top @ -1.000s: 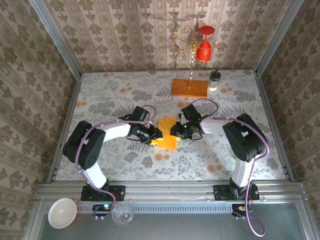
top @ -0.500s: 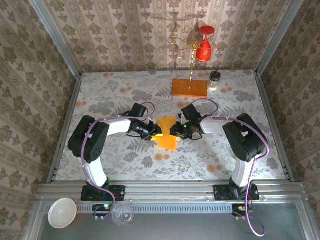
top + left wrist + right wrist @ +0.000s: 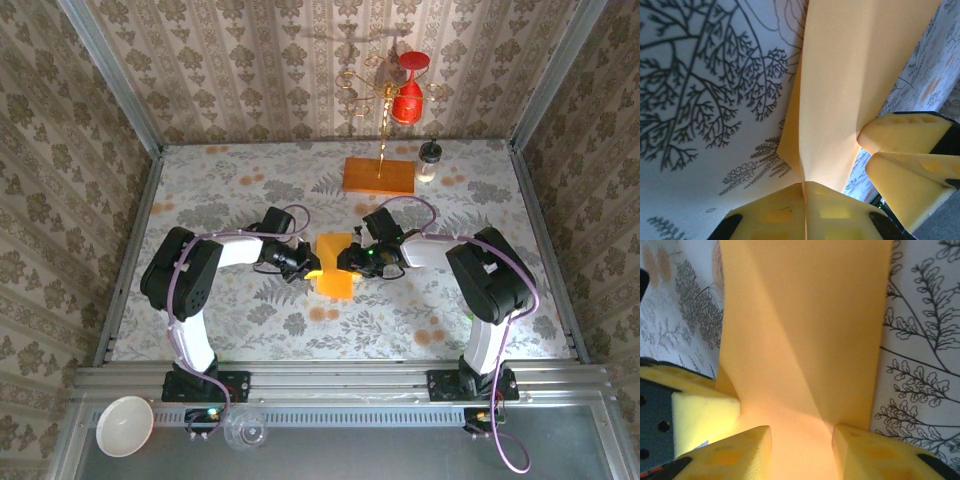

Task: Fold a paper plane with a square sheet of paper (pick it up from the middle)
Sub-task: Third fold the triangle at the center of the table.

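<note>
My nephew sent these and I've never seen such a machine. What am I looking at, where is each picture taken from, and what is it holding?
Two robot arms are bolted to a table. The wide picture looks down from above; the two close-ups come from cameras on each wrist. Between the arms is an orange-yellow paper sheet, partly folded. The left fingers are shut, pinching a fold; the right fingers stand apart with paper between them. Farther back: a wooden block with a wire stand.

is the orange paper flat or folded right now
Folded, not flat: a raised crease runs along the sheet of paper from the left gripper, which is shut on it.
</note>
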You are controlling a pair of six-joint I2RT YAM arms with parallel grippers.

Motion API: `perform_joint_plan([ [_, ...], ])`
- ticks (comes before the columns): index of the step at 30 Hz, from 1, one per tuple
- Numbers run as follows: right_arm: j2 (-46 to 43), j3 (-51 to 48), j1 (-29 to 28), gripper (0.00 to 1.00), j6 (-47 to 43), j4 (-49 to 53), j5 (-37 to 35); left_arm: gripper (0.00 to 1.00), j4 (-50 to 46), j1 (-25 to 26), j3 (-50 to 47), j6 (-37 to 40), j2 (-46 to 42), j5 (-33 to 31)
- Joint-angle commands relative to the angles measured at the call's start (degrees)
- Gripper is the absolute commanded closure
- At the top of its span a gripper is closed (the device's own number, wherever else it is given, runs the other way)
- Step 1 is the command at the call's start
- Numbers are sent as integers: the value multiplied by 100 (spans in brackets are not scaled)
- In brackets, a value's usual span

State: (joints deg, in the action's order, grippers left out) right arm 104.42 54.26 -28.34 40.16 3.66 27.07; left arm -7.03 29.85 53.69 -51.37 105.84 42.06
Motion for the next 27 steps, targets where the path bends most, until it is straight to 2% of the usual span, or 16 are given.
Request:
perform_joint_plan([
  [1,-459,44,24,53,-491,567,-456,92,8,-40,114,25,-6,76],
  [8,-1674,-212,-541,39,-1550,966,-1954,94,-104,-40,163,-194,-195,39],
  [14,-2275,-525,-1394,37,-2259,837,-2883,94,-141,-41,194,-370,-301,28],
  [20,-2004,-517,-2154,37,-2724,685,-3509,94,-141,-21,229,-485,-362,45],
  [27,-1257,-277,-2657,34,-3192,490,-3885,94,-145,-17,238,-548,-380,74],
])
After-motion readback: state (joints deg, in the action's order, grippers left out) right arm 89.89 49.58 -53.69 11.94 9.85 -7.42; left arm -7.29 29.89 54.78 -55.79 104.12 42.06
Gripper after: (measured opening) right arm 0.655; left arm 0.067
